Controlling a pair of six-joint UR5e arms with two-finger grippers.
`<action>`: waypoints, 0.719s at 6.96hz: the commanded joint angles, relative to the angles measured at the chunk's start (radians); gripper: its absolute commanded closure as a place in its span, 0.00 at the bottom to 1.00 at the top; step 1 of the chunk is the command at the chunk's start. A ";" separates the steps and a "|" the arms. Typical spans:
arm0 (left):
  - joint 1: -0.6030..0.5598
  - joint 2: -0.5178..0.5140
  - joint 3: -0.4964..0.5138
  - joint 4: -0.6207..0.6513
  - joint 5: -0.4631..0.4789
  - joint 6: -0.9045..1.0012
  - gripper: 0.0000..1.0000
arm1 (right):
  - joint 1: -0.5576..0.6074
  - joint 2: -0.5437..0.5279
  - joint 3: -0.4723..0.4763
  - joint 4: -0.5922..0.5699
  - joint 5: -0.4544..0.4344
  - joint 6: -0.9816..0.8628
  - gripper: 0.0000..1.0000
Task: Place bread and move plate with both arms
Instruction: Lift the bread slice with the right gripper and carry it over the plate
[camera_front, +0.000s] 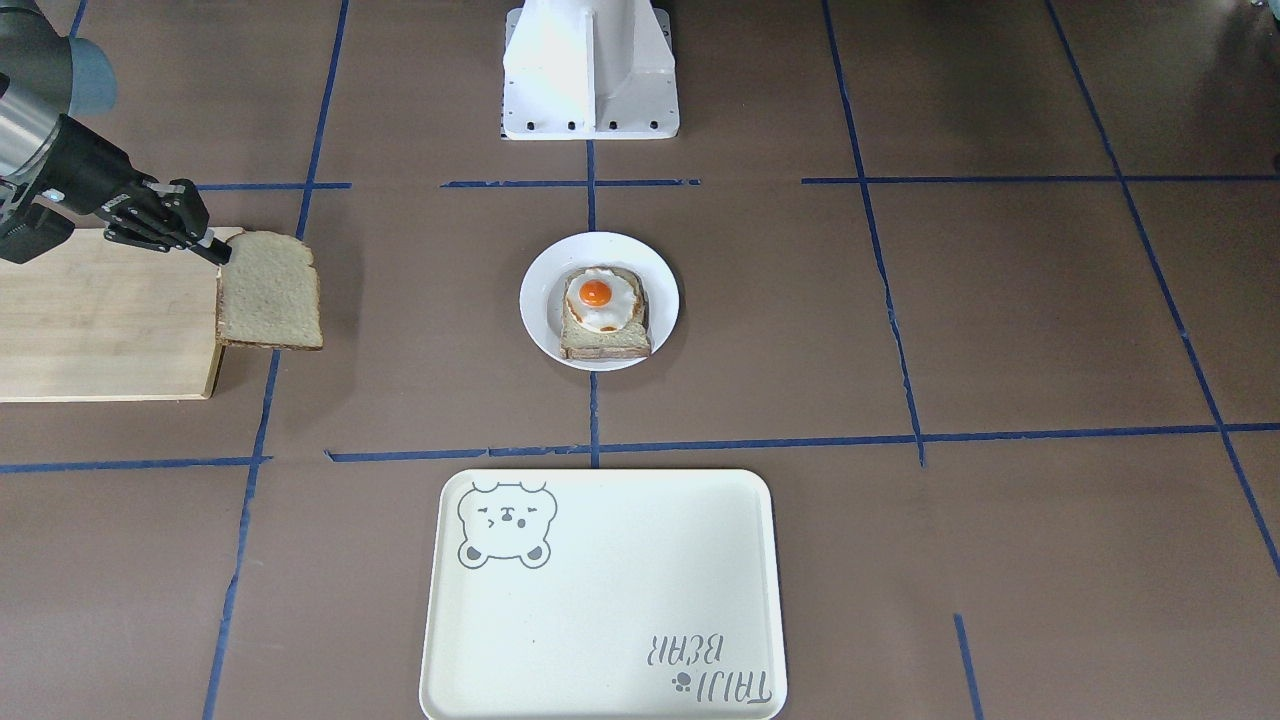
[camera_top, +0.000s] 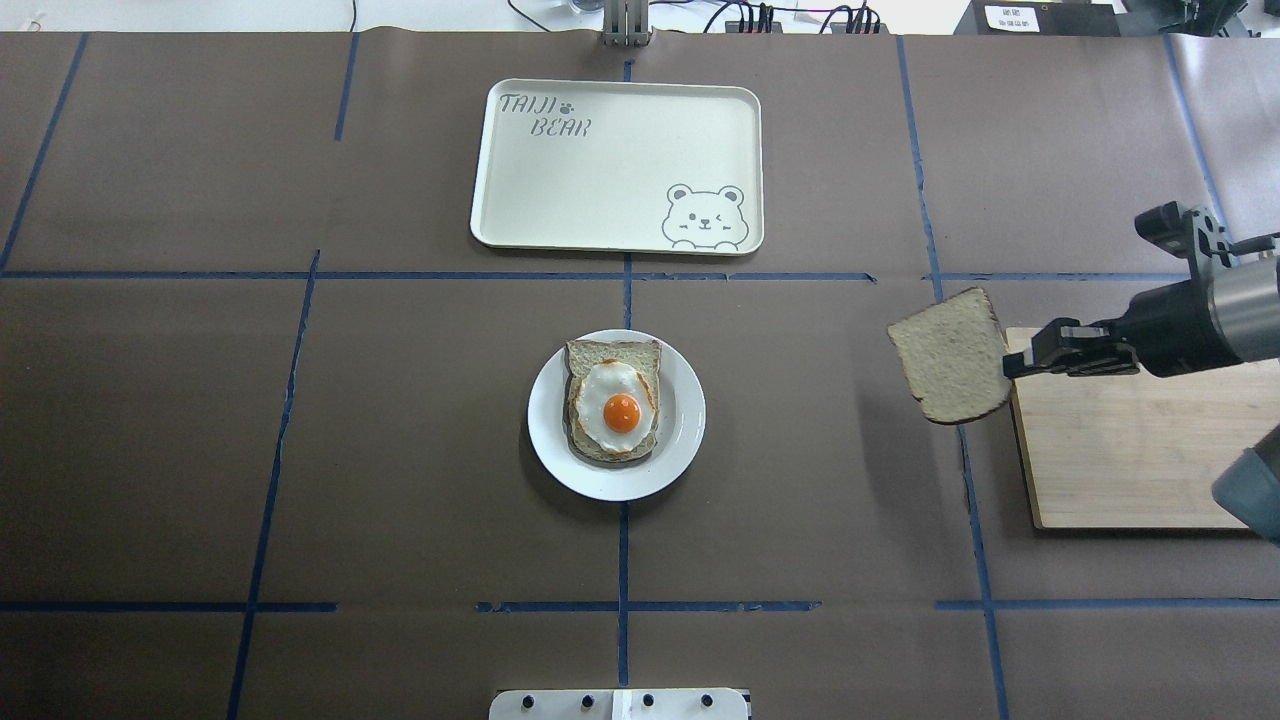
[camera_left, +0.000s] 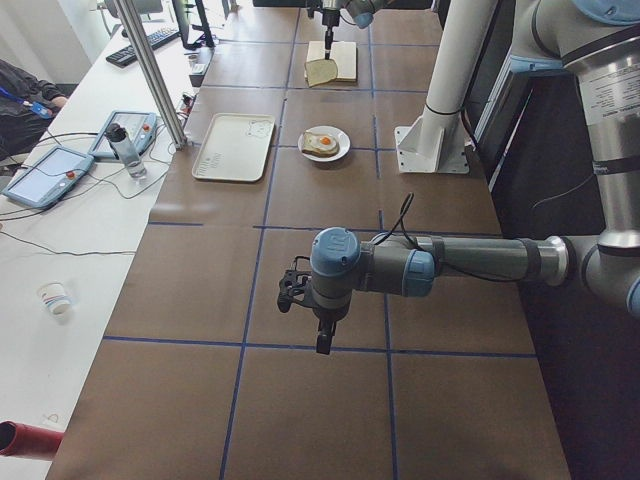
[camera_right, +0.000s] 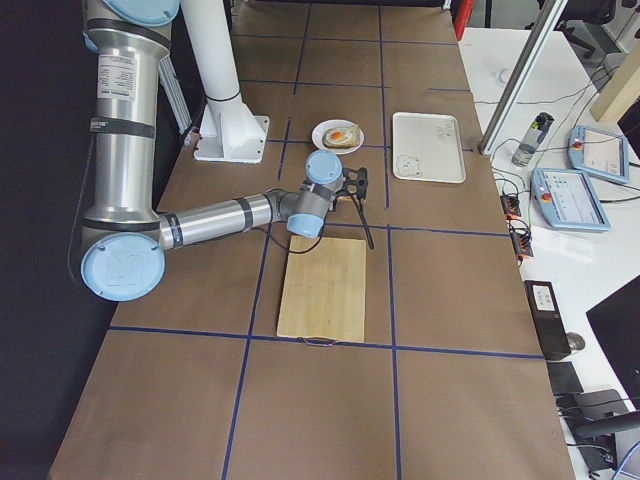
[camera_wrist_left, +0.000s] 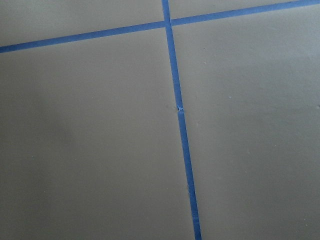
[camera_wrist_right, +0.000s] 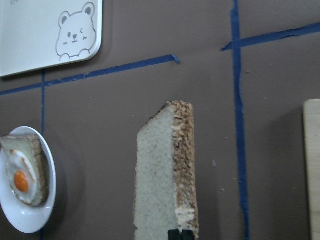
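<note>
- Bread (camera_top: 950, 355): mid-right of overhead frame, airborne just beside the board (camera_top: 1130, 460), one edge pinched in my R gripper (camera_top: 1010, 365).
- Plate (camera_top: 680, 440): frame centre, carrying the egg slice (camera_top: 615, 400).
- L gripper (camera_left: 320, 340): lower centre of left side view; empty; can't tell if it's open or closed.
- Step, I reckon: carry. Next: traverse to centre, level bread over egg slice, let go.

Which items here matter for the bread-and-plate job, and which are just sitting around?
Job: bread, clamped in the right pincer; plate, carrying an egg-topped slice; left pincer, parked far off.
Lying about, as far as shown: bear tray; wooden board.
</note>
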 joint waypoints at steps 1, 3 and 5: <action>0.000 -0.001 0.000 0.000 0.000 0.000 0.00 | -0.051 0.174 -0.016 -0.019 -0.020 0.154 1.00; 0.000 -0.001 -0.001 0.001 0.000 0.000 0.00 | -0.130 0.322 -0.019 -0.124 -0.096 0.189 1.00; 0.000 -0.001 -0.001 0.000 0.000 0.000 0.00 | -0.307 0.388 -0.020 -0.126 -0.343 0.258 1.00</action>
